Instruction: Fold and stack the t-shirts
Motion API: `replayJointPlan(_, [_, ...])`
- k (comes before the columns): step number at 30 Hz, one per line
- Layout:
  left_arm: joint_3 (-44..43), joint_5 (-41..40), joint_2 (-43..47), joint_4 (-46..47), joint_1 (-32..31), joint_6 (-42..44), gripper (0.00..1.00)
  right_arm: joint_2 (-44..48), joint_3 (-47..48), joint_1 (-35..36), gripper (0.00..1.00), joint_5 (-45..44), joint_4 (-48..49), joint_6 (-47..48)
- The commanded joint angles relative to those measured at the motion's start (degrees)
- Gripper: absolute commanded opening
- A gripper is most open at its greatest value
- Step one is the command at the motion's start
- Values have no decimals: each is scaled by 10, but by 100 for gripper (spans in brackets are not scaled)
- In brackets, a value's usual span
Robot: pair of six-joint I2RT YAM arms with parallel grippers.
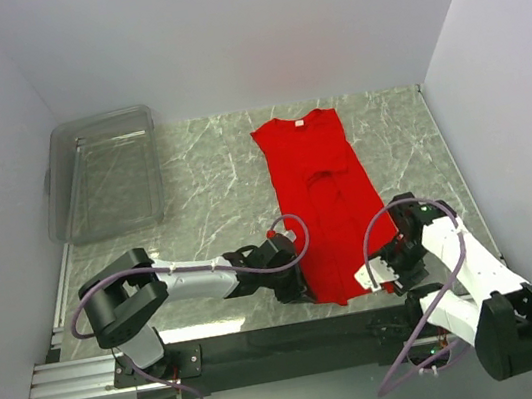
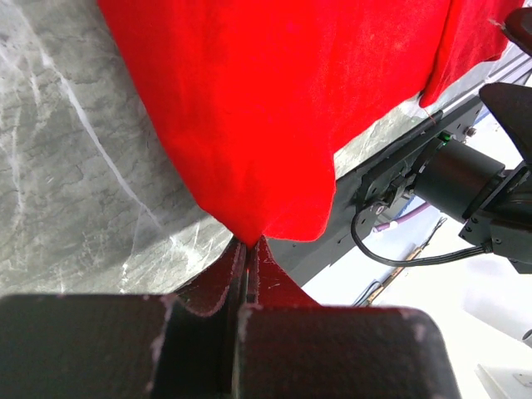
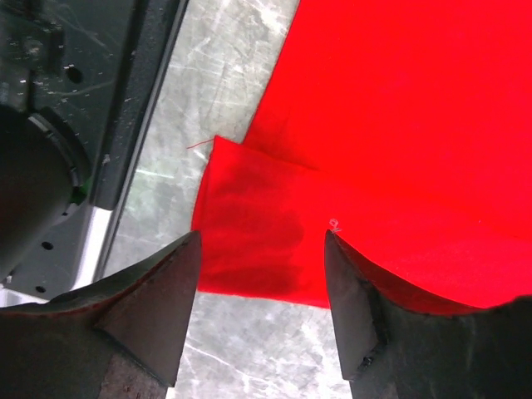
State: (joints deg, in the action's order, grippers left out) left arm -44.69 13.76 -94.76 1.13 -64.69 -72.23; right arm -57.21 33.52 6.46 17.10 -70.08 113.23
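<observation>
The red t-shirt (image 1: 322, 201) lies folded lengthwise into a long strip on the marble table, neck label at the far end. My left gripper (image 1: 301, 290) is shut on the shirt's near left hem corner; in the left wrist view the cloth (image 2: 274, 116) rises from the closed fingertips (image 2: 248, 245). My right gripper (image 1: 385, 277) is open just above the near right hem corner; in the right wrist view the folded hem (image 3: 266, 241) lies between and below the spread fingers (image 3: 166, 291), which hold nothing.
A clear plastic bin (image 1: 105, 174) stands at the far left of the table. The black mounting rail (image 1: 289, 343) runs along the near edge. White walls close in the table on three sides.
</observation>
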Motion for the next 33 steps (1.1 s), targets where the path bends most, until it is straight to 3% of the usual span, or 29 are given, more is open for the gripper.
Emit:
replayJointPlan(1, [-18, 7, -2, 20, 2, 2, 1, 5, -16, 19, 68, -22, 21, -2])
replayJointPlan(10, [-21, 10, -8, 15, 3, 2, 1, -58, -16, 47, 63, -23, 34, -2])
replayJointPlan(22, [-21, 9, -10, 7, 6, -2, 1, -83, -46, 94, 53, -9, 106, -71])
replayJointPlan(31, [-37, 12, -24, -2, 10, 5, 1, -78, -47, 97, 31, -5, 118, -113])
replayJointPlan(33, [-37, 12, -25, -1, 11, 4, 1, -77, -49, 99, 23, -6, 122, -126])
